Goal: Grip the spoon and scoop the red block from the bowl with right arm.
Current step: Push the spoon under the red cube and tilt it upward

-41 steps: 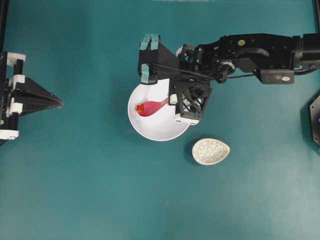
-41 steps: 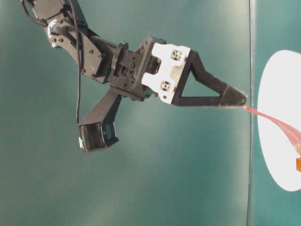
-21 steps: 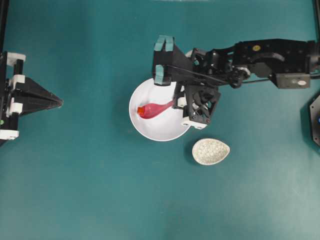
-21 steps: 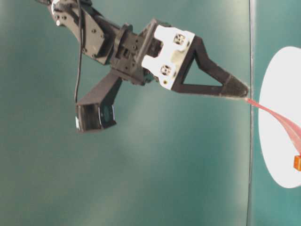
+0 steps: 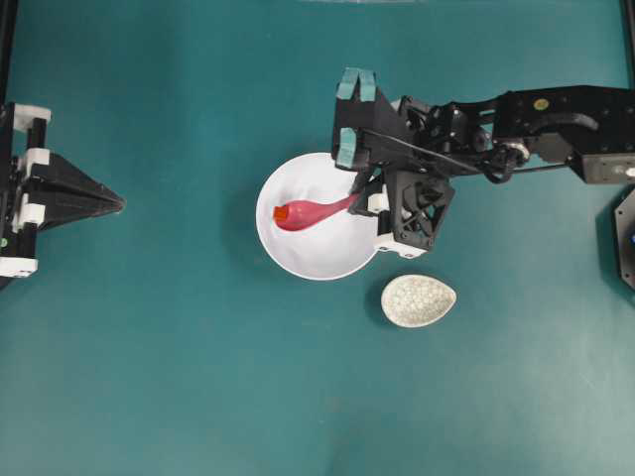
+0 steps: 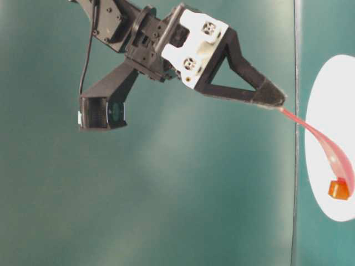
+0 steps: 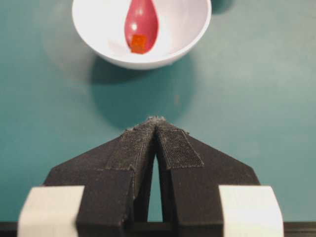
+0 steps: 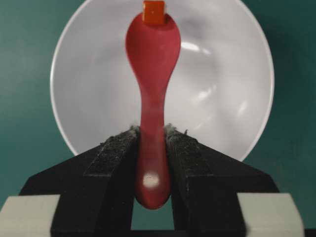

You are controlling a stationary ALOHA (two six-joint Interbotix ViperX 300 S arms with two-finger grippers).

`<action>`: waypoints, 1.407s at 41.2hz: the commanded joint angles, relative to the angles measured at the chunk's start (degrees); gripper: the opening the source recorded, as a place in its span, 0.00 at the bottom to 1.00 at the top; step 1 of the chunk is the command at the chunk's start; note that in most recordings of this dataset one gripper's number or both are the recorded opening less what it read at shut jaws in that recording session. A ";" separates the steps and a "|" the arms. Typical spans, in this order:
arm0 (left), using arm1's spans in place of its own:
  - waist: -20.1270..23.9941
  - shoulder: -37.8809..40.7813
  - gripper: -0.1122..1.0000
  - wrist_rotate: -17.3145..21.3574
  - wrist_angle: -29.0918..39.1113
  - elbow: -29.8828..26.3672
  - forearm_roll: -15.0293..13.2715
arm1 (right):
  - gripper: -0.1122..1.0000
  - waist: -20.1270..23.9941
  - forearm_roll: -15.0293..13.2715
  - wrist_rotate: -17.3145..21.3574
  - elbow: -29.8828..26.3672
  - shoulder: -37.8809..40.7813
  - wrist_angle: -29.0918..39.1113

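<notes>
The right arm's pointed black gripper (image 8: 152,148) was clamped on the short straight handle of the glossy pink-red soup spoon (image 8: 152,74), with a padded finger pressed against each side of the handle. The spoon's deep oval scoop extended over the interior of the large round plain white bowl (image 5: 327,260). The tiny red-orange cube (image 8: 153,11) sat at the far tip of the scoop, touching it; in the table-level view the cube (image 6: 338,189) rested against the scoop's end. The small speckled off-white oval spoon rest (image 5: 418,300) lay on the teal table (image 5: 198,377), just beside the bowl. The left arm's black pointed gripper (image 7: 156,123) was positioned well apart from the bowl, its padded fingers meeting at the tips and holding nothing.
</notes>
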 commanded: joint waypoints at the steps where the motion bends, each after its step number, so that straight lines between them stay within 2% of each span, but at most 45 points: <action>1: 0.18 0.26 0.10 -0.09 -0.62 -1.58 0.18 | 0.32 0.44 0.26 0.00 0.35 -2.37 -2.37; 9: 0.18 0.26 0.10 -0.18 -0.35 -1.58 0.18 | 0.32 1.14 0.44 0.00 3.60 -4.39 -7.47; 15: 0.18 0.18 0.10 -0.26 -0.35 -1.58 0.18 | 0.32 1.58 2.29 0.00 6.68 -6.33 -10.90; 43: 0.18 0.09 0.10 0.35 -0.26 -1.58 0.18 | 0.32 3.34 5.01 0.00 16.70 -15.82 -21.09; 58: 0.18 0.00 0.10 0.26 2.11 -1.67 0.18 | 0.32 3.52 4.83 -0.09 18.11 -18.72 -21.62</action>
